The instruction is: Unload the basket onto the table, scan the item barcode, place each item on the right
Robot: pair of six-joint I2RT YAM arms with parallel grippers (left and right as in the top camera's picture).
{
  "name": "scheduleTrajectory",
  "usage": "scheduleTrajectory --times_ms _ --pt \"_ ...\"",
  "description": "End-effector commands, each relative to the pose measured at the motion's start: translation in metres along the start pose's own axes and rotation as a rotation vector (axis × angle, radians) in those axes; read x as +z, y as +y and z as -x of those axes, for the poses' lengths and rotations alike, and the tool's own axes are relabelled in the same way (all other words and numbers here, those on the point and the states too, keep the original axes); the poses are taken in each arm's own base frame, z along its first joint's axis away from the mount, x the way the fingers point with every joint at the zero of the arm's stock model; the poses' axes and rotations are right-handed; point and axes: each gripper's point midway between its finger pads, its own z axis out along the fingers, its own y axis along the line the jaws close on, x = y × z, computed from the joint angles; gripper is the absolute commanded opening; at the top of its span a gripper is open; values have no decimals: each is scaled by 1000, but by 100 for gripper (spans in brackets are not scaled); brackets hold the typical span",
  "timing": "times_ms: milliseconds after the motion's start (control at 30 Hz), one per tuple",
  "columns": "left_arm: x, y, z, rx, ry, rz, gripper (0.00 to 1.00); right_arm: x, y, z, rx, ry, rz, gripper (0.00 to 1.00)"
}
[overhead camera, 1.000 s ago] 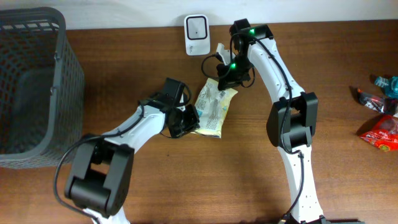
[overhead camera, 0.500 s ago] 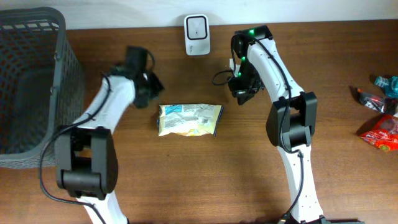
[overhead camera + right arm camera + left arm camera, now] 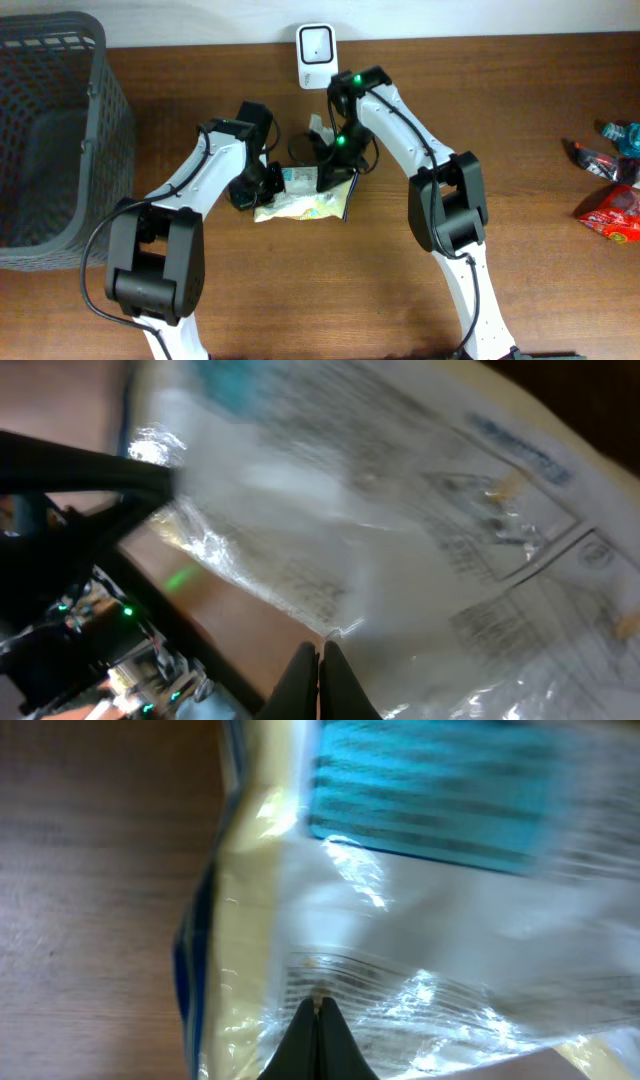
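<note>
Gripping: nothing; left pincer (image 3: 265, 180) and right pincer (image 3: 335, 160) both shut over packet (image 3: 305, 203)
Packet: on tabletop (image 3: 520, 120), near side of scanner (image 3: 315, 43)
Changed: both arms returned to it
Implication: likely re-presenting it to scanner

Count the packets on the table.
4: yellow packet at centre; teal packet, dark packet and red packet at the right edge. More may be hidden in the basket or out of frame.
</note>
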Motion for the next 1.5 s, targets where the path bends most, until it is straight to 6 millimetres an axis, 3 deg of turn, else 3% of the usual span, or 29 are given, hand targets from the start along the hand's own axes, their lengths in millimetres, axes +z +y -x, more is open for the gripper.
scheduleTrajectory --times_ms 0,67,133,200,267,300,333,400,467,567,667,700,833,933,1033,1200,1333,1400,1467 --pt "20 57 -2 -68 -6 215 0 24 -47 -20 185 78 -121 4" --pt "14 85 4 -130 -31 302 0 22 -84 -27 316 74 -295 4" --pt "4 96 12 -172 -38 304 0 8 -93 -21 347 22 -335 4" --pt "-18 101 30 -212 -73 284 0 -17 -88 -8 326 -56 -340 4" --pt "-59 95 53 -234 -135 253 0 -57 -70 5 291 -160 -334 4" --pt "-80 84 61 -230 -159 210 0 -72 -62 9 279 -196 -332 4" --pt "-100 54 68 -142 -164 75 0 -89 -51 11 264 -227 -330 4" --pt "-113 -3 59 44 -121 -171 0 -97 -43 10 248 -236 -330 4" --pt "-100 -26 33 89 -18 -206 0 -93 -44 9 230 -221 -333 4" --pt "-44 -70 -20 196 142 -224 0 -92 -46 12 227 -228 -333 4" --pt "-4 -73 -39 147 177 -193 0 -86 -46 10 232 -210 -315 4" --pt "12 -69 -43 146 178 -189 0 -74 -50 9 236 -187 -317 4" --pt "34 -51 -39 136 143 -146 0 -23 -56 7 232 -123 -269 4" --pt "39 -20 -17 85 85 -51 0 6 -74 8 319 -133 -261 4" --pt "37 1 21 56 -40 -17 0 -1 -90 12 370 -169 -320 4" --pt "15 -5 96 177 -335 -30 0 -28 -119 18 444 -239 -333 4" --pt "-38 -17 126 212 -431 4 0 -69 -119 37 406 -335 -313 4" --pt "-80 -25 131 208 -440 1 0 -108 -100 43 362 -392 -310 4" --pt "-98 -31 129 172 -440 -24 0 -133 -75 46 295 -432 -299 4"
